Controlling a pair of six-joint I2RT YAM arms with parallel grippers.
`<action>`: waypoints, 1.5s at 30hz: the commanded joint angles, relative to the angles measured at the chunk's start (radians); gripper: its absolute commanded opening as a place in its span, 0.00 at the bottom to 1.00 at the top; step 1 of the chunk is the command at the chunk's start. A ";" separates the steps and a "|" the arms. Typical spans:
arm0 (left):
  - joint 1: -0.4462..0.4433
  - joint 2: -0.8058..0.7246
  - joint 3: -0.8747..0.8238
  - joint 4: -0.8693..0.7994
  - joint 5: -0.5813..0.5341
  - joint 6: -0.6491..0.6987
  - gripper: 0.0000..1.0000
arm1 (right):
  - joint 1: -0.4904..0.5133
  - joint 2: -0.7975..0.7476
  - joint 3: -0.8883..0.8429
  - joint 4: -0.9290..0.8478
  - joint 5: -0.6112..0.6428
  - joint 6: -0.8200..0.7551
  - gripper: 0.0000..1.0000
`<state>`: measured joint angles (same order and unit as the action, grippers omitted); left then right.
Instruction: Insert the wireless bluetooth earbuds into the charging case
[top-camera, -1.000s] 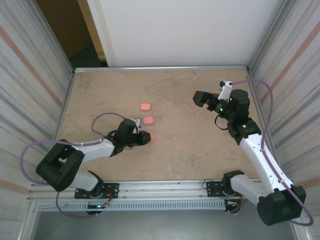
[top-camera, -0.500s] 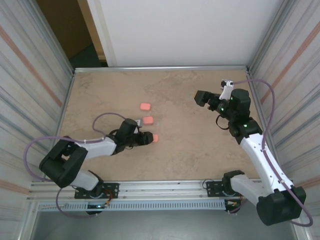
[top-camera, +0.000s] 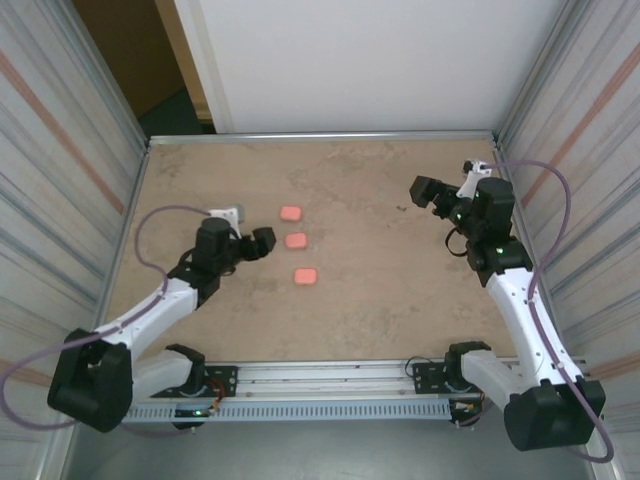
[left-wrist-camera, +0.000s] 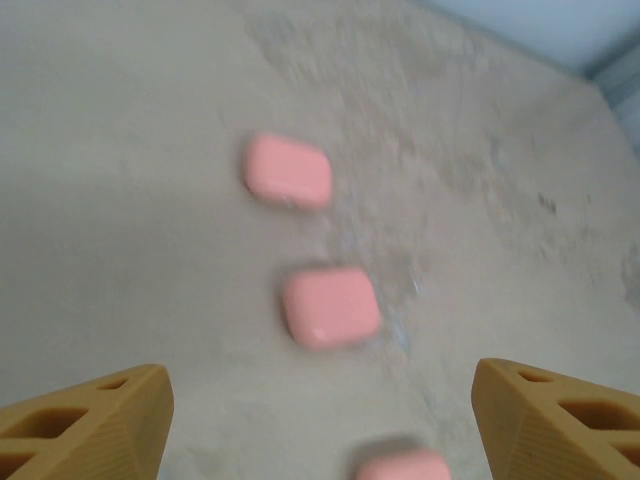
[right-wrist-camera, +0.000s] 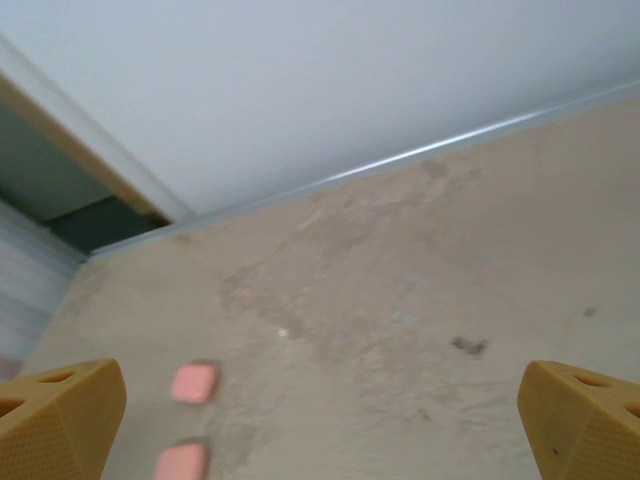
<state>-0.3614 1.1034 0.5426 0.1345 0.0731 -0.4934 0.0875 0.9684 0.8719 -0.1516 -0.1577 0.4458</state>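
Three closed pink charging cases lie in a row mid-table: a far one (top-camera: 290, 213), a middle one (top-camera: 296, 241) and a near one (top-camera: 305, 276). My left gripper (top-camera: 255, 243) hovers just left of the middle case, open, nothing between its fingers. In the left wrist view the cases (left-wrist-camera: 287, 170) (left-wrist-camera: 330, 306) (left-wrist-camera: 403, 467) lie ahead of the open left gripper (left-wrist-camera: 320, 430), somewhat blurred. My right gripper (top-camera: 425, 190) is raised at the far right, open and empty; in its wrist view two cases (right-wrist-camera: 194, 383) (right-wrist-camera: 182, 462) show far to the left. The earbuds are out of view.
Metal rails edge the tan table (top-camera: 380, 290), with corrugated walls on both sides and a white panel (top-camera: 350, 60) behind. A small dark stain (right-wrist-camera: 468, 346) marks the table's surface ahead of the right gripper.
My left gripper opened, let go of the near pink case and drew back to the left and farther up the table. The right gripper shifted slightly right and away.
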 joint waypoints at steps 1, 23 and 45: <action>0.093 -0.058 0.034 0.017 -0.052 0.102 0.80 | -0.034 -0.024 -0.060 -0.006 0.130 -0.049 1.00; 0.312 0.001 -0.080 0.309 -0.297 0.352 0.95 | -0.080 0.257 -0.543 0.764 0.309 -0.225 1.00; 0.315 0.102 -0.136 0.457 -0.301 0.451 0.96 | -0.188 0.465 -0.600 1.109 0.062 -0.325 1.00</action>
<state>-0.0517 1.2083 0.4221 0.5564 -0.2291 -0.0788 -0.0910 1.3987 0.2771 0.8509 -0.0444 0.1413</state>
